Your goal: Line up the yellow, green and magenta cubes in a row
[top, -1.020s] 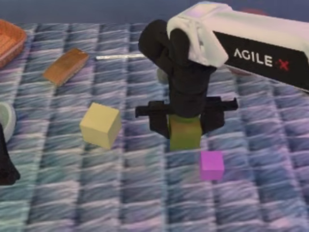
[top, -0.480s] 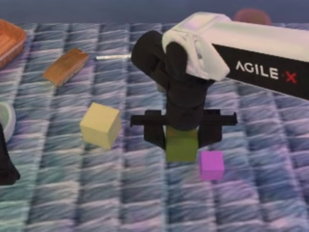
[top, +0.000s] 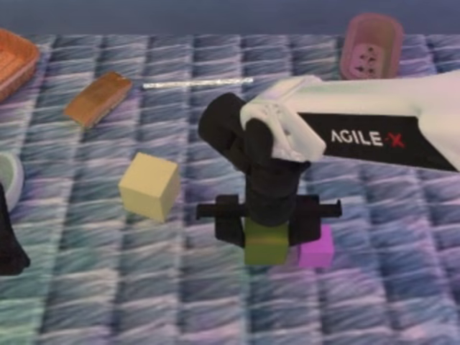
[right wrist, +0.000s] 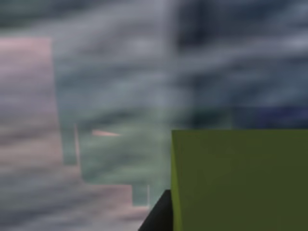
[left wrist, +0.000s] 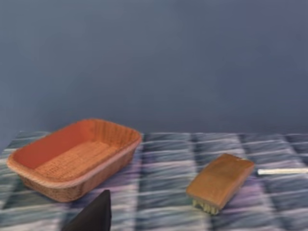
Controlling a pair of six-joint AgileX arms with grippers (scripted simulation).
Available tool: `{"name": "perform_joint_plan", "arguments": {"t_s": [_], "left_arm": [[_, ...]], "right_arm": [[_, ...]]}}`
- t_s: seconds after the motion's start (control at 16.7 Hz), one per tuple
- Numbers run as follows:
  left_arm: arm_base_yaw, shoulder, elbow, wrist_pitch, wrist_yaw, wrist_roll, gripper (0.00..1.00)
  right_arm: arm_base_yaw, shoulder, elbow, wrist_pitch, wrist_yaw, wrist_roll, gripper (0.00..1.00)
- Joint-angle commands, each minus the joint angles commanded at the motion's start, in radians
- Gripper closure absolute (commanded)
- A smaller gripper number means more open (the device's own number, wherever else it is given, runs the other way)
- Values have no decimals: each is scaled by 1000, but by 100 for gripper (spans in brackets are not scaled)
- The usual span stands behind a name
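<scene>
White right arm (top: 374, 129) reads "AGILE X"; jaws grip green cube (top: 264, 246).

You're looking at three matte, smooth cubes: the yellow cube (top: 149, 186), the green cube (top: 264, 244) and the magenta cube (top: 317, 249). The counter (top: 108, 287) wears a woven-looking blue plaid cloth. The basket (left wrist: 72, 159) reads as orange-brown wicker with a rough weave. The brush (top: 98, 98) has a wood-like brown top. Your right end effector (top: 267, 228) is matte black; the arm's shell (top: 374, 133) is smooth white plastic.
</scene>
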Motion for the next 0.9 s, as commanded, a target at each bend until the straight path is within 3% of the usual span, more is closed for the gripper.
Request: {"name": "perform_joint_plan", "arguments": {"t_s": [0.24,0.9], "left_arm": [[0,0,0,0,0,0,0],[0,0,0,0,0,0,0]], "right_arm": [[0,2,-3,4,0,0,100],[0,2,-3,4,0,0,17]]}}
